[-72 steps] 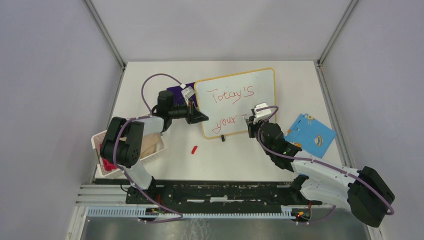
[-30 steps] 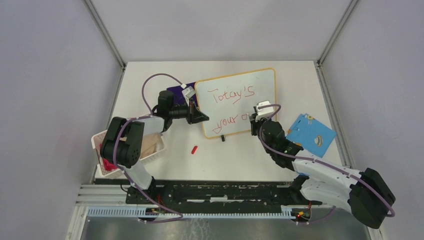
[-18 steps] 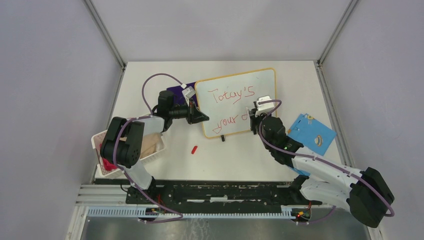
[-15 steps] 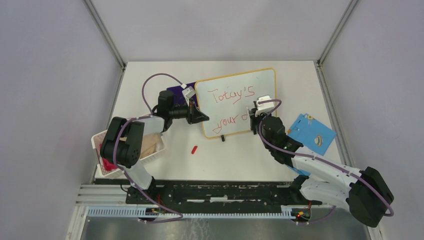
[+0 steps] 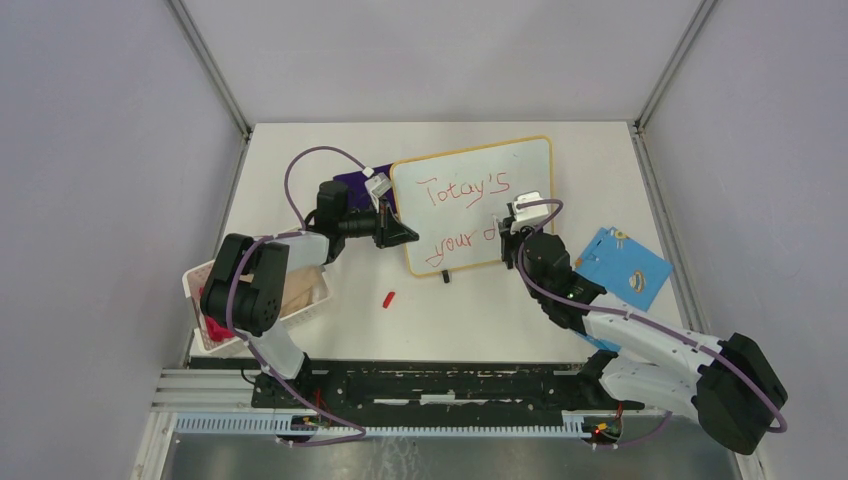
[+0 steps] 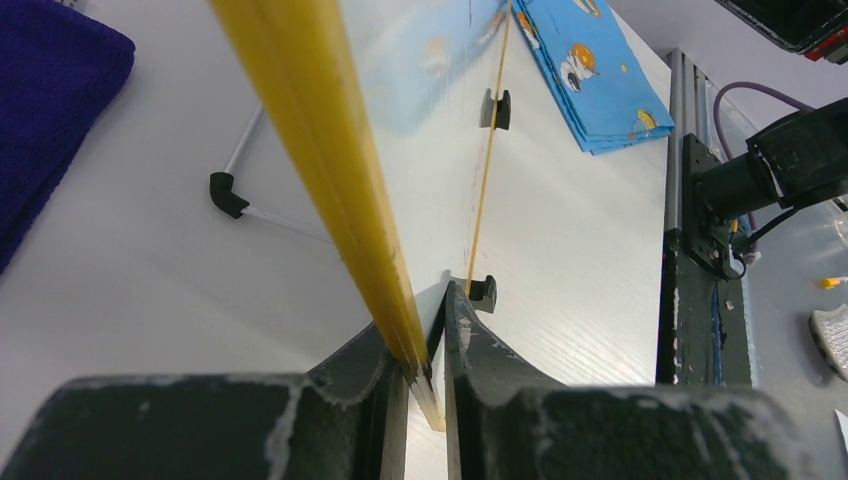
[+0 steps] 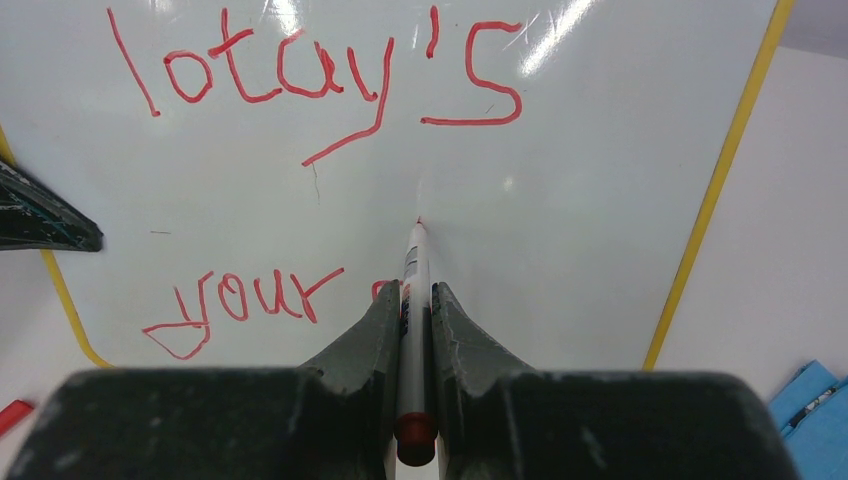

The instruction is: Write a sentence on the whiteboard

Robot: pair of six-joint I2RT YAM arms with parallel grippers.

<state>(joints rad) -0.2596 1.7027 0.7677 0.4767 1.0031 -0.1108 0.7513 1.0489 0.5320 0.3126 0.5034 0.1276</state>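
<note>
Pressure from the marker (image 7: 412, 250) clamped in the right claw (image 7: 415, 292) could skew the whiteboard (image 7: 580, 200) pinched in the left claw (image 6: 425, 315), spoiling the sentence (image 7: 300, 75).

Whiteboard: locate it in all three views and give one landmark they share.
Top external: the whiteboard sits upper centre.
Left wrist: the whiteboard is seen edge-on, slanting from the top to bottom centre.
Right wrist: the whiteboard fills most of the picture.
Shared landmark: the blue card.
</note>
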